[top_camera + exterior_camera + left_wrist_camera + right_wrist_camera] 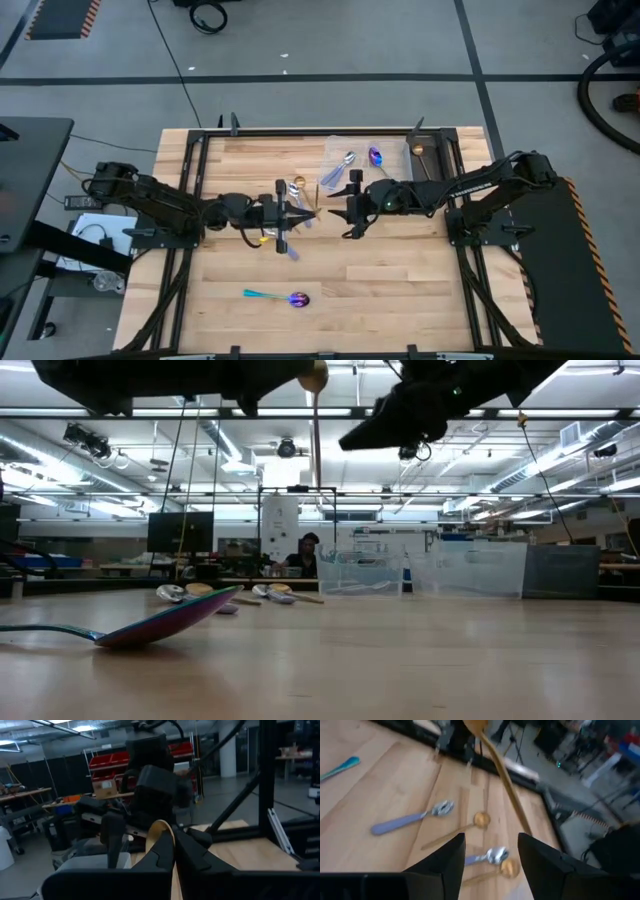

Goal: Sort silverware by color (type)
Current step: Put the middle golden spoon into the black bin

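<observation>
A gold spoon (316, 430) stands upright in the air over the table's middle. Its bowl (160, 827) is up and its handle (507, 785) hangs down. My left gripper (298, 213) is shut on it. My right gripper (345, 210) faces it from the table's right, open (490, 845). In the low view the handle hangs a little apart from the right gripper. Below lie several more spoons, flat on the wood: gold (477, 820), and two silver ones with lavender handles (410, 820). An iridescent spoon (285, 297) lies nearer the front. My left gripper pinches the gold spoon between its two fingers at the neck just under the bowl (167, 847). The fingers come level from the table's left and lie across the spoon. The spoon is lifted clear and upright; the bowl shows above the fingers and the handle hangs below them.
A clear tray (400, 150) stands at the far right of the table, with a silver spoon (346, 160) and a purple one (375, 156) in it and a gold one (418, 150) beside it. Bare wood lies at the near right. A person (308, 550) sits beyond the far edge.
</observation>
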